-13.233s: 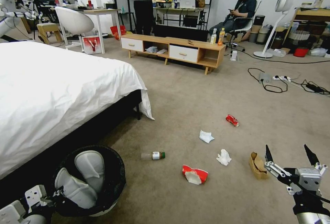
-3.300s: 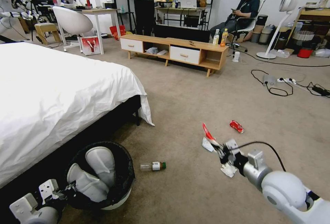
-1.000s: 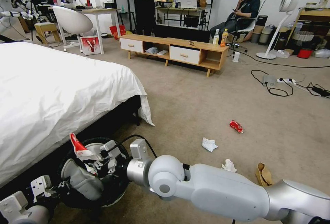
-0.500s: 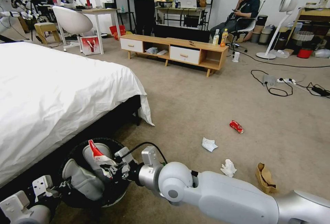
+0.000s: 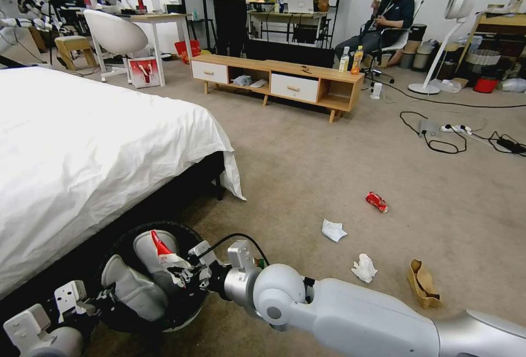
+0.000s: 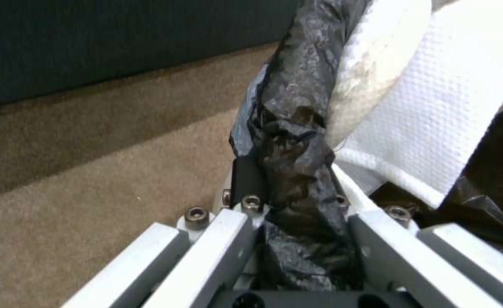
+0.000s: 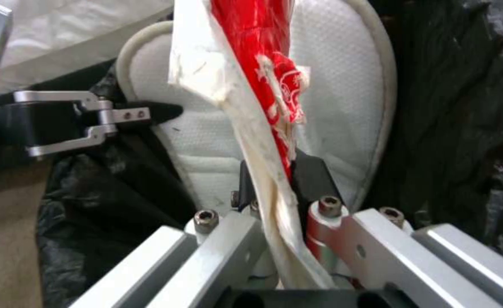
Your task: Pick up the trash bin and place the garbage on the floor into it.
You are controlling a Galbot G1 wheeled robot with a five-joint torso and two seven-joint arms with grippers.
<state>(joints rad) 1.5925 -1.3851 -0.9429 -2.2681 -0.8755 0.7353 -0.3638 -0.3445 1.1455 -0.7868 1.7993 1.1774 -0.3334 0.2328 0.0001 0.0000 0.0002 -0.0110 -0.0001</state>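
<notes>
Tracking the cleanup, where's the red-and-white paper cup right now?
The red-and-white paper cup is pinched in the right gripper over the trash bin, at the head view's lower left beside the bed.

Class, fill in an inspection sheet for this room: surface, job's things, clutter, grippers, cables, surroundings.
Surface: beige carpet.
Job's things: trash bin beside the bed; can, two tissues and paper bag on the carpet.
Clutter: white slippers in the bin.
Grippers: left gripper shut on the bin's rim; right gripper holds a paper cup over the bin.
Cables: black cords.
Surroundings: low wooden cabinet.
</notes>
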